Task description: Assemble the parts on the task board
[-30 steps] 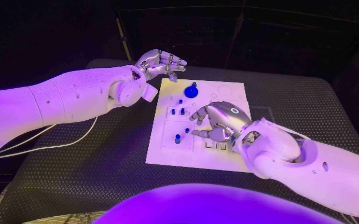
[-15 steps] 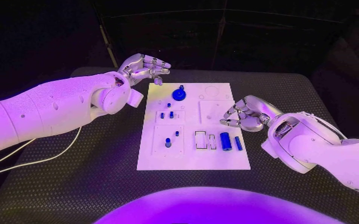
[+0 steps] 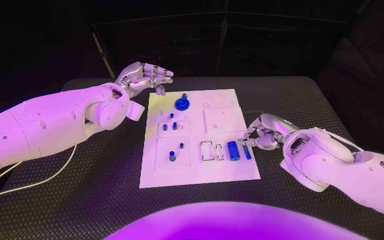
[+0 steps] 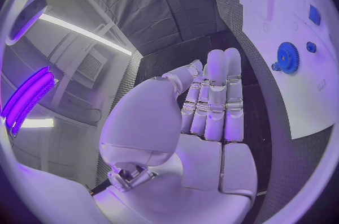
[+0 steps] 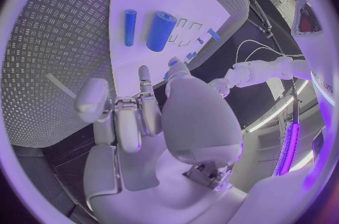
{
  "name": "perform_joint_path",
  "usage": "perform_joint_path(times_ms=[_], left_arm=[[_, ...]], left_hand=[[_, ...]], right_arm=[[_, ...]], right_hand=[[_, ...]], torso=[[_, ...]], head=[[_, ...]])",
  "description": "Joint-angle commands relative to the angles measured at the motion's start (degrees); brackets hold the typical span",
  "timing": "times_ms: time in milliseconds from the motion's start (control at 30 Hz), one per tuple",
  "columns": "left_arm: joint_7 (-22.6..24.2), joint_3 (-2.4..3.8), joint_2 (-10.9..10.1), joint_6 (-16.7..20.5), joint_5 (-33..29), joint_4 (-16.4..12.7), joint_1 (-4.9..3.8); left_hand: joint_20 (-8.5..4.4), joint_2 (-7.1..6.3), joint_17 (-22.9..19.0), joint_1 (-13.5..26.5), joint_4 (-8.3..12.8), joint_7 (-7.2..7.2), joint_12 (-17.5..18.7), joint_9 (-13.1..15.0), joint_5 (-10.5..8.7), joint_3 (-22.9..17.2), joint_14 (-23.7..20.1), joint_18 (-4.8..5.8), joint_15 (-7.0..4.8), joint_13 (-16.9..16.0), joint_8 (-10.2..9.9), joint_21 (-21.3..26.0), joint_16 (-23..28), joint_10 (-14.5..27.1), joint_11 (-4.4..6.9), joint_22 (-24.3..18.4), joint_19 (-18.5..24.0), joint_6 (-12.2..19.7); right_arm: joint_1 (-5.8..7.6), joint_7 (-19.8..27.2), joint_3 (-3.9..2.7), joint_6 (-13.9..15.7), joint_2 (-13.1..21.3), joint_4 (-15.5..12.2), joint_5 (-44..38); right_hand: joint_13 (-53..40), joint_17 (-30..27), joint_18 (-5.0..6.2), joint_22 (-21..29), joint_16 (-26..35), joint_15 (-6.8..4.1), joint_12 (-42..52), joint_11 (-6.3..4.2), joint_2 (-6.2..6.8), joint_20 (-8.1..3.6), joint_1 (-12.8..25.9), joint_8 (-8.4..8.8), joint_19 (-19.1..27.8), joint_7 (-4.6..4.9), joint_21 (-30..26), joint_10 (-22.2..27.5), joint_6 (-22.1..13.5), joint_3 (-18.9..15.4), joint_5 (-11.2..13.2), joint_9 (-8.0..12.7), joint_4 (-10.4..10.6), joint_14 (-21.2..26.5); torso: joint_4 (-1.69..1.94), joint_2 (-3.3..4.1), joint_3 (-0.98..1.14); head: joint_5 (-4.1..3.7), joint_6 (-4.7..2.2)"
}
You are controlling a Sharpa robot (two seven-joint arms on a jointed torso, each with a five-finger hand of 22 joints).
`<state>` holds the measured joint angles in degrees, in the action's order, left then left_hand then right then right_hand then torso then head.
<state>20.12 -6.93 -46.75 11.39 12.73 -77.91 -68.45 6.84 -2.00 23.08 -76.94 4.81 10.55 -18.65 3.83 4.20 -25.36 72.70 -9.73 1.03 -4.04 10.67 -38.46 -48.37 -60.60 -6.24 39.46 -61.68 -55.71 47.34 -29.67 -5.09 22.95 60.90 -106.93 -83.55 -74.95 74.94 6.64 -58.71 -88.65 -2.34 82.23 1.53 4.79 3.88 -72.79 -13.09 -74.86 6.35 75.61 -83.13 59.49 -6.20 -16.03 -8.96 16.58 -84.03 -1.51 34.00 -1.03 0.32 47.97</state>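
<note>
A black table with a ribbed surface carries the white task board at its middle.

Text on the flat white plastic task board: none I can read; I see only outlined shapes.
Markings on the small blue plastic parts: none legible.
Labels on my silver hands and white arms: none readable.
Signs on the black textured table: none.
</note>
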Motion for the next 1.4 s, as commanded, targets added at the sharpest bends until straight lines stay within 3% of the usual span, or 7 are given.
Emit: perform_joint_path(times_ms=[33, 867, 1400], left_arm=[[1.30, 0.04, -0.11, -0.21, -0.24, -0.33, -0.05], [1.23, 0.04, -0.32, -0.39, -0.24, -0.39, -0.07], [1.24, 0.04, -0.34, -0.38, -0.24, 0.01, -0.07]], left_hand=[[0.08, 0.14, -0.07, 0.36, -0.28, 0.29, -0.30, -0.01, -0.10, 0.20, 0.43, -0.78, 0.09, 0.03, -0.04, 0.27, 0.39, 0.40, -0.08, -0.12, -0.21, 0.01], [0.09, 0.12, -0.07, 0.44, -0.32, 0.29, -0.31, -0.01, -0.10, 0.23, 0.44, -0.78, 0.10, 0.03, -0.05, 0.30, 0.40, 0.42, -0.08, -0.14, -0.22, 0.02], [0.10, 0.16, -0.07, 0.56, -0.42, 0.27, -0.35, -0.01, -0.07, 0.25, 0.46, -0.78, 0.11, 0.03, -0.05, 0.37, 0.42, 0.45, -0.06, -0.20, -0.24, 0.04]], right_arm=[[-0.35, -2.38, 0.10, -1.32, -0.61, 0.19, -3.63], [-2.09, -2.55, 0.21, -5.05, -4.86, 3.13, -3.09], [-4.19, -3.20, 0.21, -7.07, -6.86, 5.28, -4.76]], right_hand=[[-1.76, 11.72, -0.80, -0.15, -0.35, -0.12, 0.44, -0.12, 0.02, -0.07, 0.46, -0.46, -0.41, -0.41, 0.34, -0.40, -0.24, -0.46, 0.37, -0.20, 0.02, -5.30], [-2.27, 12.06, -0.88, -0.62, -0.46, -0.21, 0.61, -0.23, -0.40, -0.15, 0.64, -1.49, -0.59, -0.55, 0.59, -0.54, -0.42, -1.33, 0.72, -0.81, 0.03, -5.36], [-2.94, 12.21, -0.89, -0.76, -0.50, -0.33, 0.80, -0.39, -1.30, -0.25, -1.12, -2.92, -0.53, -0.73, 0.68, -0.73, -0.65, -1.78, 0.50, -1.68, -0.39, -5.38]], torso=[[0.03, 0.10, 0.07], [0.07, 0.13, 0.03], [0.00, 0.07, 0.01]], head=[[-0.10, 0.08], [-0.14, 0.78], [0.27, 1.18]])
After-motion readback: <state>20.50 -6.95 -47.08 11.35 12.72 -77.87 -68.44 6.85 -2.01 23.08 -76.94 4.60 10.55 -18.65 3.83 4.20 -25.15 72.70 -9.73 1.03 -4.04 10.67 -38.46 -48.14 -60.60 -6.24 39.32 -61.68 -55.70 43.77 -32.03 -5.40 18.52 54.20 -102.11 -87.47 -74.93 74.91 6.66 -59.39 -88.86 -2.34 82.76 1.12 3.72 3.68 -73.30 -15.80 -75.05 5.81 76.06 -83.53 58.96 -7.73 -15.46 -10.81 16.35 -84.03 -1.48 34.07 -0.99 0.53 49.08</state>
